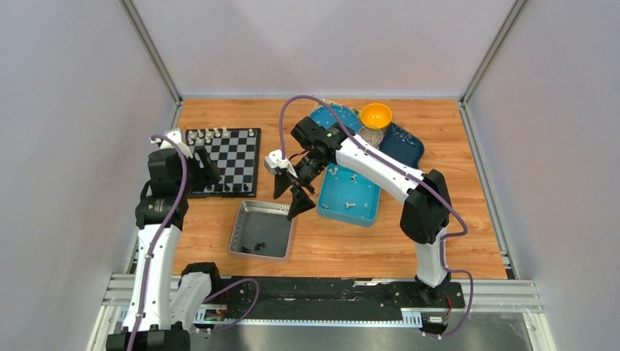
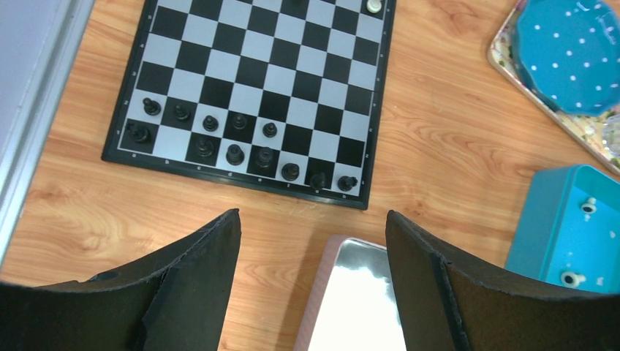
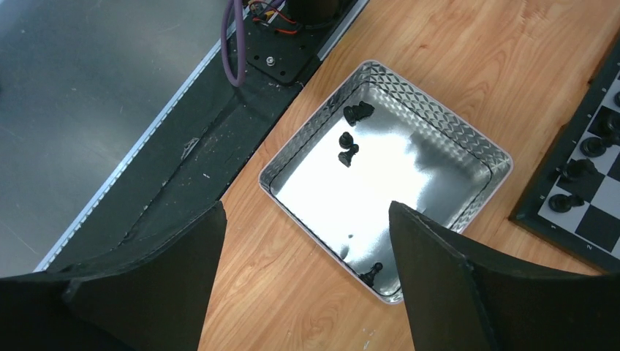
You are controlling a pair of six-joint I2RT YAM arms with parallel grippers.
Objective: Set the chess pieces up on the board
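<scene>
The board (image 1: 237,162) lies at the far left. Cream chess pieces (image 1: 219,134) line its far row and black chess pieces (image 1: 219,189) its near rows, the black ones also clear in the left wrist view (image 2: 234,142). Several loose black pieces (image 3: 349,152) lie in the silver tray (image 3: 439,110). My left gripper (image 1: 207,174) is open and empty, held above the board's left side; in its own view (image 2: 313,213) it hangs over bare wood near the board's edge. My right gripper (image 1: 292,194) is open and empty above the silver tray's far right corner (image 3: 307,205).
A blue tray (image 1: 349,219) right of the silver tray (image 1: 263,205) holds several cream pieces (image 2: 588,207). An orange bowl (image 1: 376,115), a clear cup (image 1: 371,135) and a dark blue plate (image 1: 406,142) stand at the back. Grey walls close in both sides.
</scene>
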